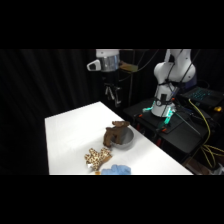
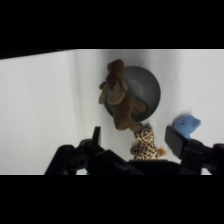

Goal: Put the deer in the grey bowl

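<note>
From my wrist view, the gripper [image 2: 134, 142] rises from the bottom edge with its jaws wide, holding nothing; both fingers [image 2: 176, 141] stand clear of the toys below. Just past them lies the spotted plush toy [image 2: 145, 142], tan with dark spots, touching the deer's lower end. A small blue soft toy [image 2: 187, 125] sits beside it on the bare worktop [image 2: 40, 100].

The deer [image 2: 120, 100] is dark brown, soft, with limp splayed legs and a rounded head. It lies draped over the rim of the grey bowl [image 2: 147, 87], on the bowl's left side in this view, partly inside and partly hanging out onto the worktop. Its long axis runs roughly up and down the wrist picture, head at the far top end, hind end toward the spotted toy.

In the side view, nearest is the blue toy [image 1: 116, 170], then the spotted toy [image 1: 96, 158], then the deer [image 1: 115, 134] heaped on the bowl's [image 1: 127, 141] left rim, all on the worktop [image 1: 70, 125]. The gripper [image 1: 113, 97] hangs high above and behind.
</note>
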Controlling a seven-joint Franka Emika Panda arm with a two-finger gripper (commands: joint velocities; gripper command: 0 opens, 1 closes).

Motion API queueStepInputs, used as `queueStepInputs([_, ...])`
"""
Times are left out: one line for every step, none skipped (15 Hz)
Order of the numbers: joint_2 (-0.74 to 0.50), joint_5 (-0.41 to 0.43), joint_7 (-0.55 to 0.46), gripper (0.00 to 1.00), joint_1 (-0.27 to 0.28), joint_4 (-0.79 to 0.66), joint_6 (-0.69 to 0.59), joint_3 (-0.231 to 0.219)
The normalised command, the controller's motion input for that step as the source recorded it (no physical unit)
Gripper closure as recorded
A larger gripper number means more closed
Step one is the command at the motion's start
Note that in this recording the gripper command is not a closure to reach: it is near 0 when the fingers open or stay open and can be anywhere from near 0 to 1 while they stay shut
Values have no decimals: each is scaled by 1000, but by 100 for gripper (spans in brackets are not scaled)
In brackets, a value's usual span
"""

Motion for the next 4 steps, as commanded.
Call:
queueStepInputs([-316, -59, -148, 0, -75, 245, -375, -24])
queueStepInputs([-257, -76, -105, 0, -74, 223, -343, -11])
queueStepInputs([-207, -88, -57, 0, -72, 178, -258, 2])
queueStepInputs([-178, -88, -47, 0, -62, 115, -154, 12])
